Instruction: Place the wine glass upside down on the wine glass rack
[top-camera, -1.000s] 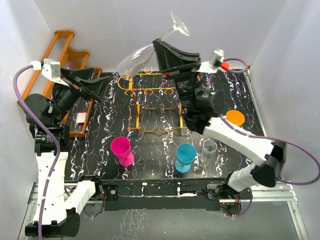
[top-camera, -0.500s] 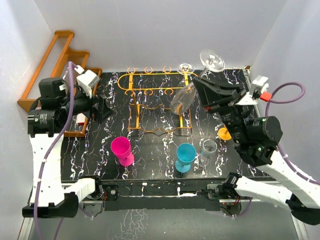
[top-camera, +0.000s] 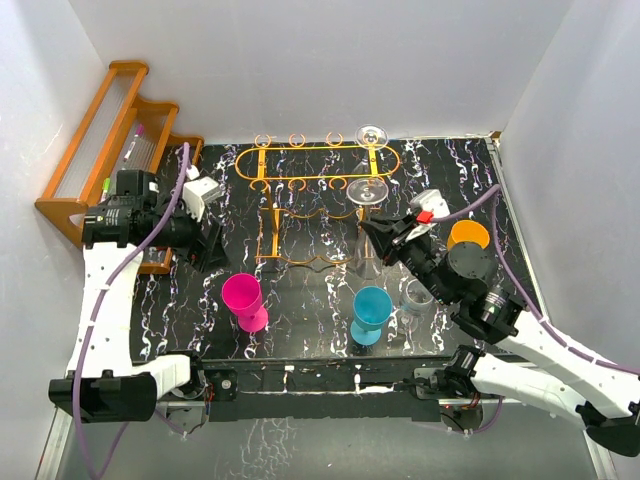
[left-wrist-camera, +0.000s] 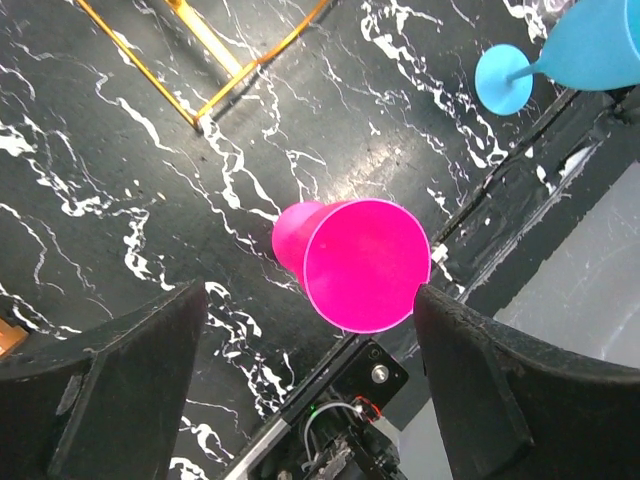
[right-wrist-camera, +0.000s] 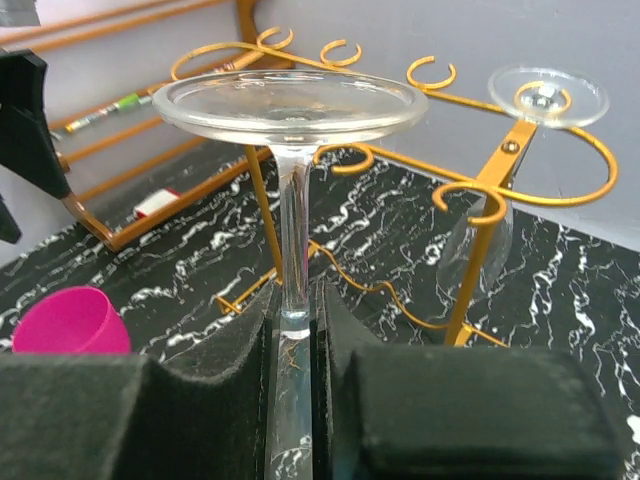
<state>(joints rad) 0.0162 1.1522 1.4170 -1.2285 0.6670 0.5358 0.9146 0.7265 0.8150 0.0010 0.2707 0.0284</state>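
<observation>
My right gripper is shut on the stem of a clear wine glass, held upside down with its round foot on top, just in front of the right end of the orange-gold wine glass rack. In the right wrist view the stem is clamped between my black pads, and the foot is level with the rack's ring loops. Another clear glass hangs inverted in the rack's far right loop. My left gripper is open above a pink goblet, holding nothing.
A pink goblet, a blue goblet and a small grey cup stand near the front edge. An orange cup sits beside my right arm. A brown wooden stepped rack leans at the back left.
My right arm has brought the glass down from high at the back to the rack's right end, now inverted. My left arm has swung forward and its jaws have narrowed a little.
</observation>
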